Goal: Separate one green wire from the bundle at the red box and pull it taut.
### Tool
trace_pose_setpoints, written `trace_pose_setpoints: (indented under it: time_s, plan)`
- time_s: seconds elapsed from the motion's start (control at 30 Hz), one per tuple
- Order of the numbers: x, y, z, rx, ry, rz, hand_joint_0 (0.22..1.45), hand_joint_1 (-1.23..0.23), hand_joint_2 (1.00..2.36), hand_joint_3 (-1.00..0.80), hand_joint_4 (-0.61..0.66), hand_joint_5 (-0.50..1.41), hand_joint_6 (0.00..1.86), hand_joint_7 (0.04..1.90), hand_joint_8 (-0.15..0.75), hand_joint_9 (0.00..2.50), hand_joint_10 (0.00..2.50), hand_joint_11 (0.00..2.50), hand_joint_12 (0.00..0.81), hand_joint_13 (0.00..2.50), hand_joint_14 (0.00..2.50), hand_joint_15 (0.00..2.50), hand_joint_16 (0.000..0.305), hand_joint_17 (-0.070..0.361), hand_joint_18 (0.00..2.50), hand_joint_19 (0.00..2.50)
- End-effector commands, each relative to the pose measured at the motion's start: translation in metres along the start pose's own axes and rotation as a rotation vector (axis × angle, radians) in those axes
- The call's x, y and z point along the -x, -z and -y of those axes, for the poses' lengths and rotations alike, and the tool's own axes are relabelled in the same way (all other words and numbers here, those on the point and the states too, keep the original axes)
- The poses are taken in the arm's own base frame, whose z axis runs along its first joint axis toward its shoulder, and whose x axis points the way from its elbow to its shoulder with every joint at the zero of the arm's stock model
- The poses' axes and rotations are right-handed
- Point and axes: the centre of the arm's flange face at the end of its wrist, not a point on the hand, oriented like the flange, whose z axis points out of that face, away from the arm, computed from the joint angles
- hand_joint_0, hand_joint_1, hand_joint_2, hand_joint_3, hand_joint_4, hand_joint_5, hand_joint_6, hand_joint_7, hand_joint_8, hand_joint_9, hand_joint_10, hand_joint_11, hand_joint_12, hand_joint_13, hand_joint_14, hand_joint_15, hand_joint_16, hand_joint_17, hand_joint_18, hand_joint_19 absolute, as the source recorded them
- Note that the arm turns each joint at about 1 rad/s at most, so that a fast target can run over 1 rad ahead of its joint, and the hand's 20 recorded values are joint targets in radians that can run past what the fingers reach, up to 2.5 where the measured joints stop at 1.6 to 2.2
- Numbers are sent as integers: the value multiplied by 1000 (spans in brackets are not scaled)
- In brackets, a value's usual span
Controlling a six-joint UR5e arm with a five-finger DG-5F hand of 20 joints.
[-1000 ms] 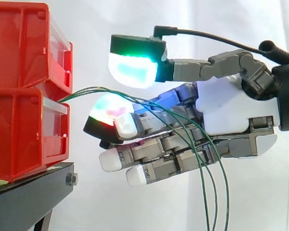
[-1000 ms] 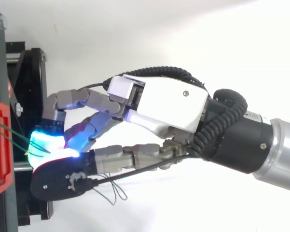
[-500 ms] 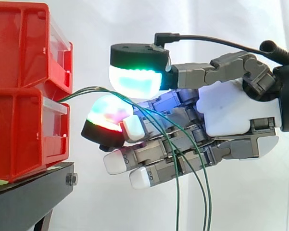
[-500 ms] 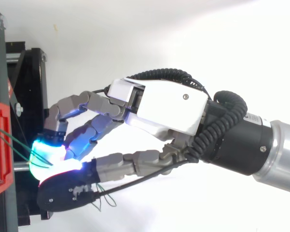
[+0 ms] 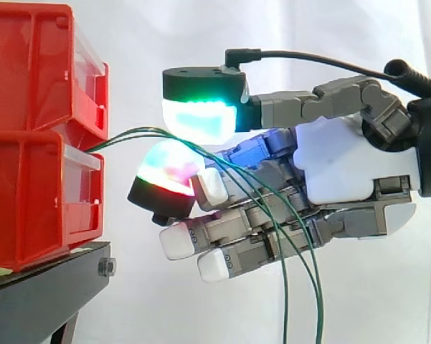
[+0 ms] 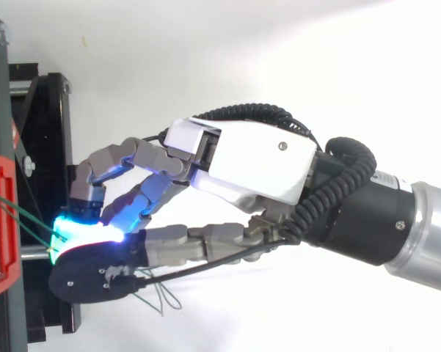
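Observation:
A thin bundle of green wires (image 5: 129,134) comes out between the two stacked red bins (image 5: 29,193) and arcs right. My hand (image 5: 351,165) reaches in from the right. The wires pass between its green-glowing thumb pad (image 5: 201,118) above and a red-and-cyan glowing fingertip (image 5: 168,172) below, which are closed to a narrow pinch on them. Past the pinch the wires drape over the lower curled fingers and hang down as loose strands (image 5: 301,287). From above, the hand (image 6: 257,161) has its glowing pads together just right of the red bin (image 6: 0,220), with the wires (image 6: 15,209) running into them.
The bins stand on a black stand (image 5: 43,287), whose frame (image 6: 44,132) lies under the fingertips in the top view. A white curtain is behind. Loose wire ends (image 6: 161,297) curl below the thumb.
The thumb pad has come down closer to the lower glowing fingertip, narrowing the gap around the wires. The hanging strands have swung left, then back to the right. The hand stayed in place.

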Motion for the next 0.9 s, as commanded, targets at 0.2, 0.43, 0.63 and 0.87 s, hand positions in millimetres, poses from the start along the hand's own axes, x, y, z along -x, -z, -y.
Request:
trace_pose_setpoints:
  time_s: [0.2,0.43,0.63,0.87]
  plan:
    - [0,0,1,-1,-1,1,651,-806,1020,-215,133,-196,888,867,308,1009,27,777,335,805,17,433,50,111,688,479]
    - [0,1,1,-7,3,1,681,-855,1012,-355,153,-200,887,867,297,996,26,783,330,795,19,434,50,112,686,472]
    - [2,2,2,-20,11,1,677,-846,1000,-500,199,-192,886,895,287,1018,24,780,325,807,17,433,49,110,687,488]
    - [5,3,4,-46,20,-10,623,-606,1003,-461,180,-175,862,925,293,1052,26,695,332,849,17,435,48,108,717,512]
